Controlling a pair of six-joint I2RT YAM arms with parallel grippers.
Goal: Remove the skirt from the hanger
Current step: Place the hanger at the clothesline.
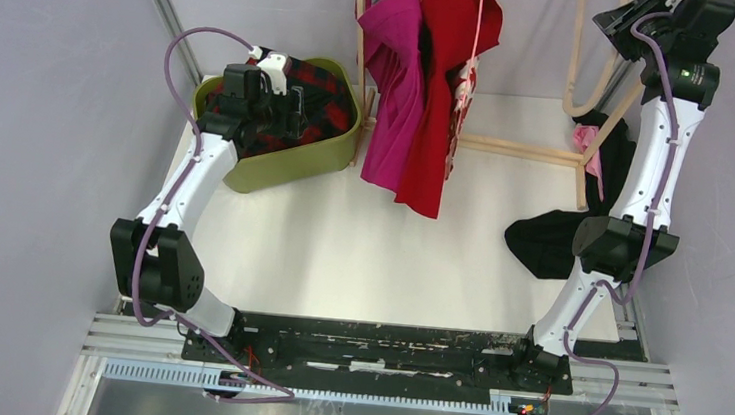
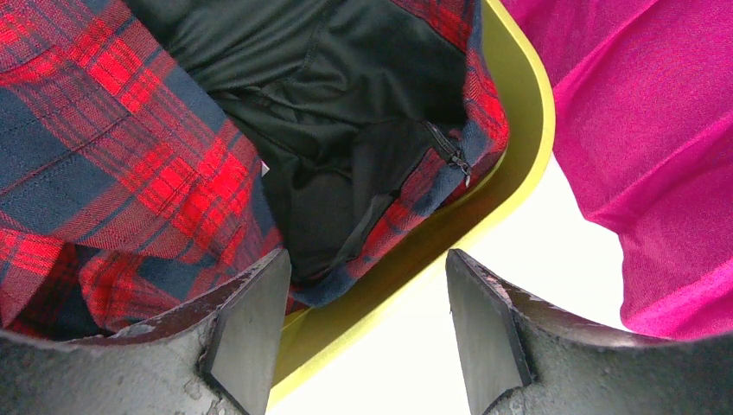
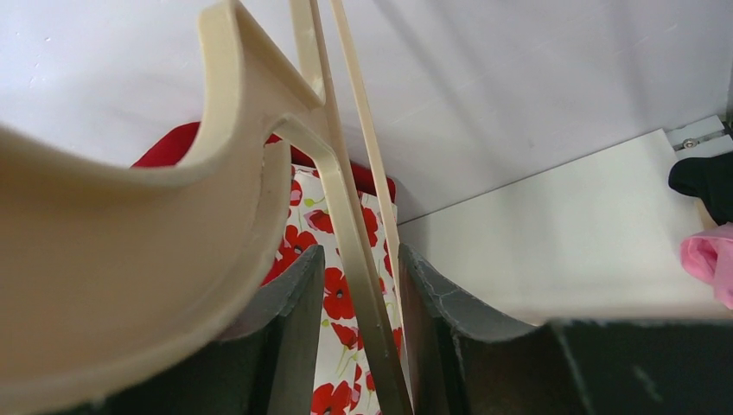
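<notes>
We see the plaid skirt [image 1: 325,91] off its hanger, lying bunched in the green basket [image 1: 287,168] at the far left of the surface [image 1: 359,257]. In the left wrist view its black lining is turned up and a zip shows near the basket rim. It fills the basket, and we can make out nothing else inside.

The left claw [image 1: 297,111] hovers over the basket's near right corner, released and empty, with its fingers spread wide above the rim.

The right claw [image 1: 626,14] is raised at the far right, opening around a thin bar of the bare beige hanger [image 3: 130,259].

A magenta garment [image 1: 394,89] and a red garment [image 1: 443,104] hang from the wooden rack [image 1: 519,149] just beside the basket. A black cloth [image 1: 541,243] lies on the surface by the right arm.
</notes>
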